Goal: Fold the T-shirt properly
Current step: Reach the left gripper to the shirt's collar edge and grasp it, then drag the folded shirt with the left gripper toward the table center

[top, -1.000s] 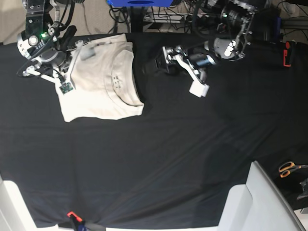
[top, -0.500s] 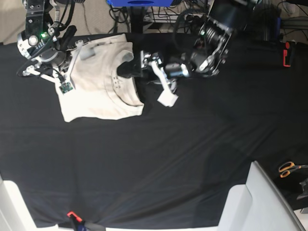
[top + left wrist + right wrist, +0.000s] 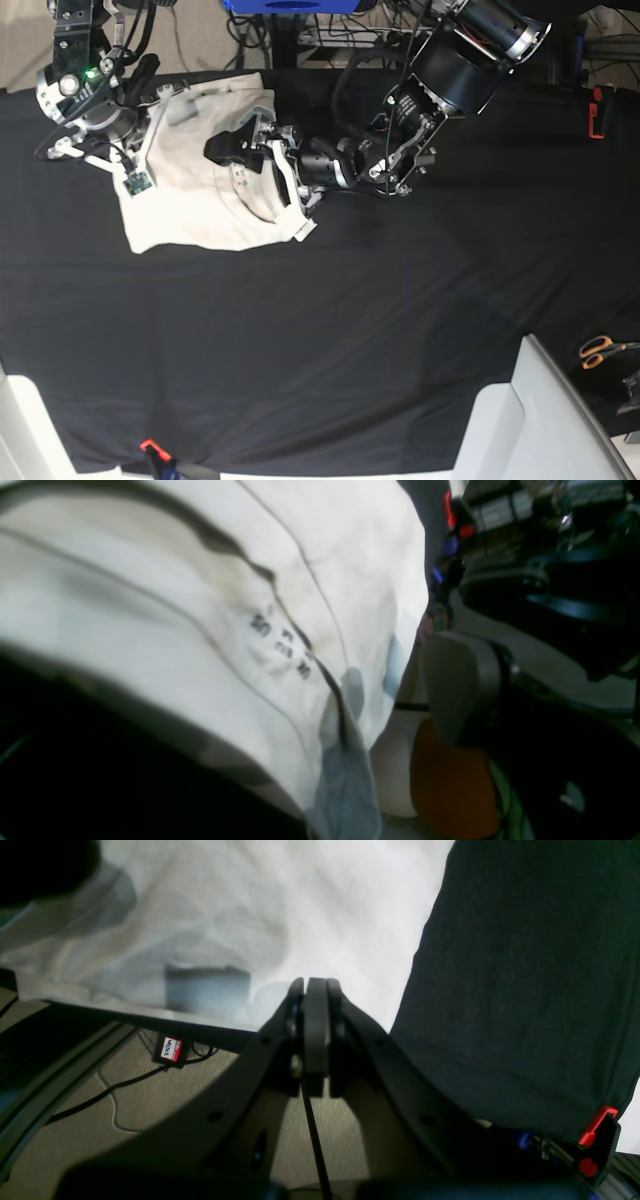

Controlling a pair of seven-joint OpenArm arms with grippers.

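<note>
The cream T-shirt (image 3: 190, 200) lies folded on the black cloth at the far left, its collar and label print (image 3: 280, 645) facing up. My left gripper (image 3: 265, 188) reaches over the shirt's right part near the collar, its jaws spread, a black finger (image 3: 228, 148) above the cloth and a white tip (image 3: 300, 228) at the shirt's lower right corner. My right gripper (image 3: 314, 985) is shut, its tips at the shirt's far hem (image 3: 280, 930) by the table edge. I cannot tell whether it pinches cloth. It stands at the shirt's upper left (image 3: 160, 100).
Black cloth (image 3: 350, 340) covers the table. Rigid pale panels stand at the front right (image 3: 530, 420) and front left (image 3: 12, 420). Orange-handled scissors (image 3: 600, 350) lie at the right edge. A red clamp (image 3: 597, 110) sits far right, a red clip (image 3: 150, 445) at the front edge.
My left arm has swept left from beside the shirt to over its collar and right edge. The right arm and the shirt have stayed still.
</note>
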